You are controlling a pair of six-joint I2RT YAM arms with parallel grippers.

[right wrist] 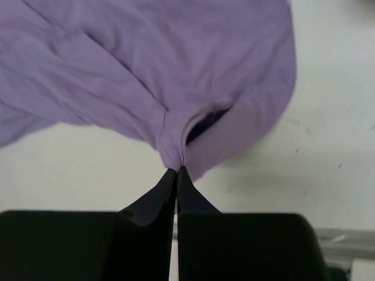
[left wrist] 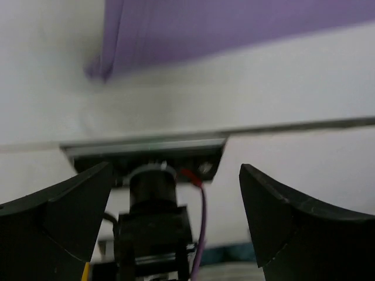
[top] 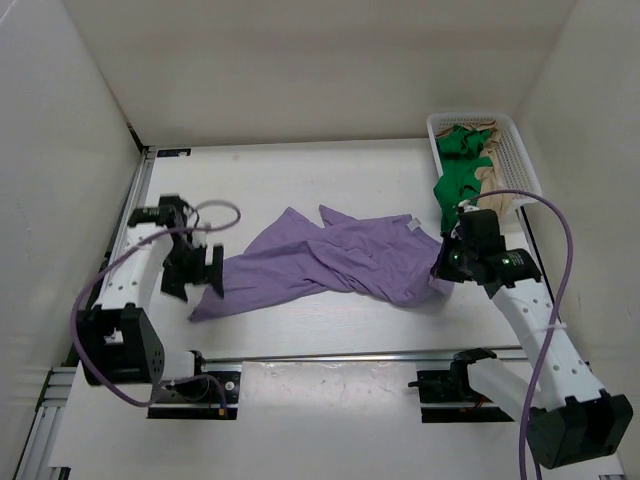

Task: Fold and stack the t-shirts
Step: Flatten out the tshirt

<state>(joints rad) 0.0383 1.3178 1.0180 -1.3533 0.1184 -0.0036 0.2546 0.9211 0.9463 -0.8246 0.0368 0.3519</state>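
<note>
Right tool (right wrist: 176, 171) pinches only a tiny bunch of purple shirt (top: 330, 260) at 3 o'clock, left tool (left wrist: 174, 171) spread, empty at 9; a tug prob slips it.

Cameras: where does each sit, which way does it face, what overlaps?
Top external: above and behind, looking down on the table; shows left arm, right arm, left gripper, right gripper, lavender t-shirt, white basket.
Left wrist: faces back over open, empty jaws to its own base and the rail; shirt edge above.
Right wrist: faces along shut jaws pinching a shirt fold.
Shared: all three show the lavender t-shirt.
</note>
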